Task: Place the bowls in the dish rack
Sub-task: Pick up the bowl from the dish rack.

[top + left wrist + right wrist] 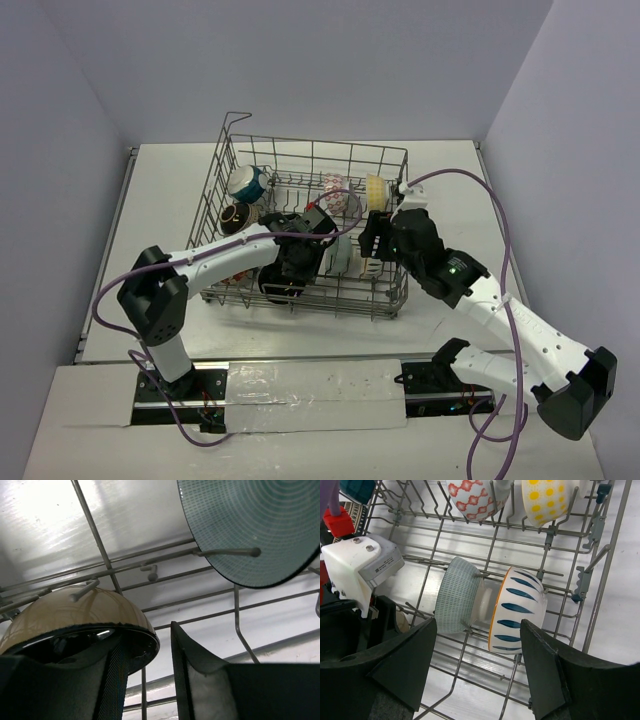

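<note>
From above, top cam: dish rack (320, 165) sits mid-table (160, 190), with both arms reaching in. Left gripper (288, 272) is low near the rack's near side, a dark lump, so its jaws can't be read from up here. Right gripper (367, 246) comes in over the right wall, also too dark to read. Far side holds the teal-and-white bowl (246, 182), dark patterned bowl (236, 218), red-patterned bowl (341, 197) and yellow-dotted bowl (377, 189). Pale bowls mid-rack are partly hidden by the arms.

Left wrist cam: tan bowl (70, 615), black inside, leans on tines w/ its rim betw. the two fingers (200, 680). One finger overlaps the rim and hides the bowl's lower part. The other stands clear of it w/ a gap, so the jaws are apart, not clamped. Grey-blue bowl (250, 525) is top right, cut off by the frame.

Right wrist cam: fingers are spread wide w/ nothing held, hovering over two bowls on edge betw. tines, the grey-blue one touching the blue-leaf bowl (517, 610). Red-patterned & yellow-dotted bowls are cut off at the top edge.
</note>
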